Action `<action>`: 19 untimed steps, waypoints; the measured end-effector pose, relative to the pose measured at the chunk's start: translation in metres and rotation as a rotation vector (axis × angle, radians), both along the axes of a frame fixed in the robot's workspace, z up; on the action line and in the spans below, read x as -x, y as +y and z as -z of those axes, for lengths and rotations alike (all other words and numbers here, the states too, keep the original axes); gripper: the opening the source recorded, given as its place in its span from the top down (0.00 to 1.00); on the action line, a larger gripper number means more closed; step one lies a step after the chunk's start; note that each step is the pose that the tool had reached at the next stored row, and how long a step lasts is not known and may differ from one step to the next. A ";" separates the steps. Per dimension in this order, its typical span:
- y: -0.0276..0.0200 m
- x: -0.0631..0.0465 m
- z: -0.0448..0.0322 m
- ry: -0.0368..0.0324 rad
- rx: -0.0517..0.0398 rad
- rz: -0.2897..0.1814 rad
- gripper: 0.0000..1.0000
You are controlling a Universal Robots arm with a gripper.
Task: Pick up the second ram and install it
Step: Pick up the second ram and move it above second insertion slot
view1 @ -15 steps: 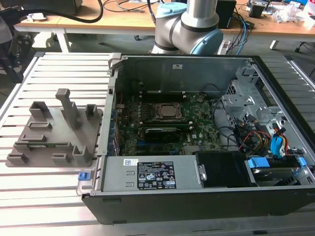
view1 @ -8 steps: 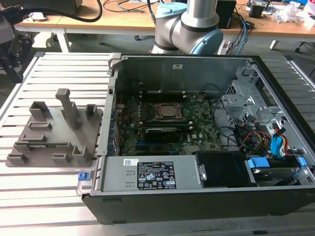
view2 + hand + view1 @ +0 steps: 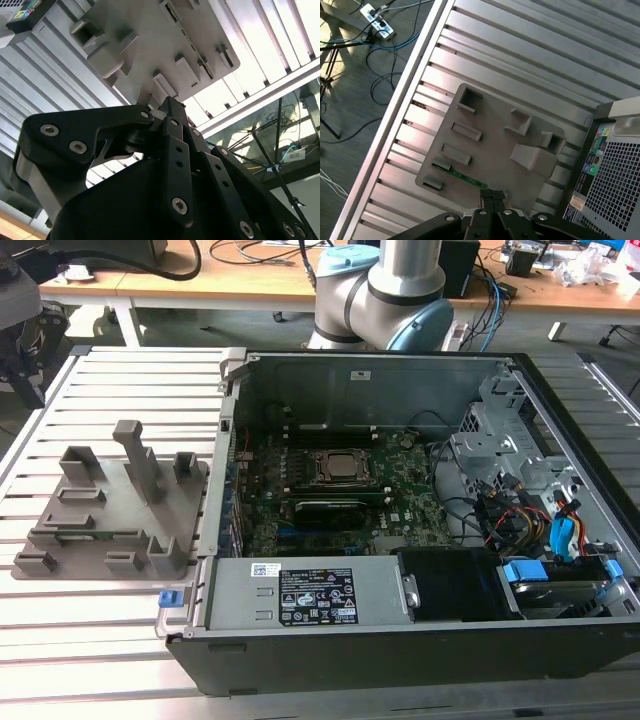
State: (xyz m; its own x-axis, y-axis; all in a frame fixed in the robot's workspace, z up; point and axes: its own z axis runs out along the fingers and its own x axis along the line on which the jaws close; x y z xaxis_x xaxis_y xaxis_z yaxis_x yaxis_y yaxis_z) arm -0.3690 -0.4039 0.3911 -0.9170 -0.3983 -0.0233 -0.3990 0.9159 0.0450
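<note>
The second ram lies on the grey plate, a thin green strip low among the plate's small blocks, near the edge that faces away from the hollow box-shaped block. Its long axis runs about parallel to the slats of the metal surface. One end points to the surface's outer rail and the other to the computer case. The end towards the case disappears behind the tip of the pincer, so its full length cannot be seen. Its chips are too small to make out, and I cannot tell whether it stands on edge in a slot or lies flat. The pincer hangs above the plate, over that covered end of the strip. It does not touch the strip, and it is closed. In the second wrist view the pincer is a dark mass of bolted links that covers much of the surface but little of the plate. In the exterior view the plate sits on the slatted surface just beside the open case, on the exterior view's left. The arm rises behind the case and is cut off at the picture's upper edge.
</note>
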 end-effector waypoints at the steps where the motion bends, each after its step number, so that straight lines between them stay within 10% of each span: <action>1: 0.0000 0.000 0.0000 -0.0001 -0.0001 -0.031 0.89; 19: 0.0000 0.000 0.0000 0.0000 0.0000 -0.262 0.89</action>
